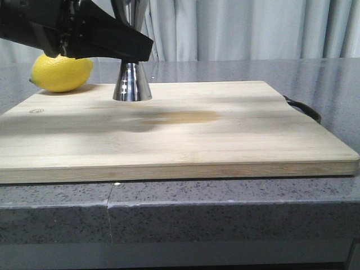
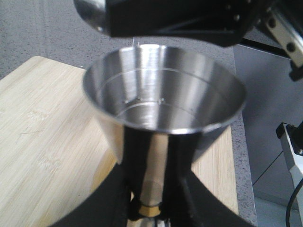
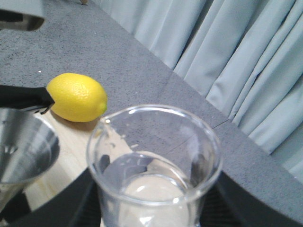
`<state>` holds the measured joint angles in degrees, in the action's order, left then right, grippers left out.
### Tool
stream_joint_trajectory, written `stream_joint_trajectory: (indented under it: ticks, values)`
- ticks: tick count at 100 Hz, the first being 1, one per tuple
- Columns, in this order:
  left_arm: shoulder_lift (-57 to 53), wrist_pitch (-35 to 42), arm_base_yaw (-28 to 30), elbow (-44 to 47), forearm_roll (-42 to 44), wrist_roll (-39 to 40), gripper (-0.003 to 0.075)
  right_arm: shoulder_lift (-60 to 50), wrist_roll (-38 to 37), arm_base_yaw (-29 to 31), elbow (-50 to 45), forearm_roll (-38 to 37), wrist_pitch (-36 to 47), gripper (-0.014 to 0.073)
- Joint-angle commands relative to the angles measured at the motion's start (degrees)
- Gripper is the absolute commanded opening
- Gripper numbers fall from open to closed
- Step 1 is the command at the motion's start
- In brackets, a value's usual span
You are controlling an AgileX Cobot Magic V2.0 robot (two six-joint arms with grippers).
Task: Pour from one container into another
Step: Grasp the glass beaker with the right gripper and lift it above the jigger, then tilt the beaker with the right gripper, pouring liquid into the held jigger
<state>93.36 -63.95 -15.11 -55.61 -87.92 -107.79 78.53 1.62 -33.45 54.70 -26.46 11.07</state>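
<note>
The steel jigger (image 1: 132, 84) is held upright above the wooden board (image 1: 225, 140), its waist hidden in the front view by a black arm. My left gripper (image 2: 151, 203) is shut on the jigger's (image 2: 163, 90) narrow waist at the gold band. Its open cup seems to hold a little clear liquid. My right gripper (image 3: 156, 210) is shut on the glass beaker (image 3: 154, 161), which holds clear liquid. Its spout points toward the jigger's cup (image 3: 23, 149). In the left wrist view the right gripper (image 2: 180, 19) hangs just above the jigger's rim.
A yellow lemon (image 1: 61, 72) lies at the board's far left corner, close behind the jigger. A faint wet stain (image 1: 185, 117) marks the board's middle. A black handle (image 1: 304, 108) sticks out at the board's right. Grey curtains hang behind the grey counter (image 1: 225, 208).
</note>
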Motion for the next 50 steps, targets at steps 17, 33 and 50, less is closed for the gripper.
stream_joint_trajectory:
  ticks: [17, 33, 50]
  values:
    - [-2.67, -3.83, -0.52, -1.71, -3.96, 0.59, -0.0020, -2.21, 0.18, -1.32, 4.84, -6.84, 1.08, 0.0181]
    - [-2.67, -3.83, -0.52, -1.71, -3.96, 0.59, -0.0020, -2.21, 0.18, -3.32, 4.99, -11.82, 0.48, 0.0181]
    - [-2.67, -4.45, -0.52, -1.71, -3.84, 0.59, -0.0020, -2.21, 0.18, -3.52, 4.99, -14.06, 0.48, 0.0181]
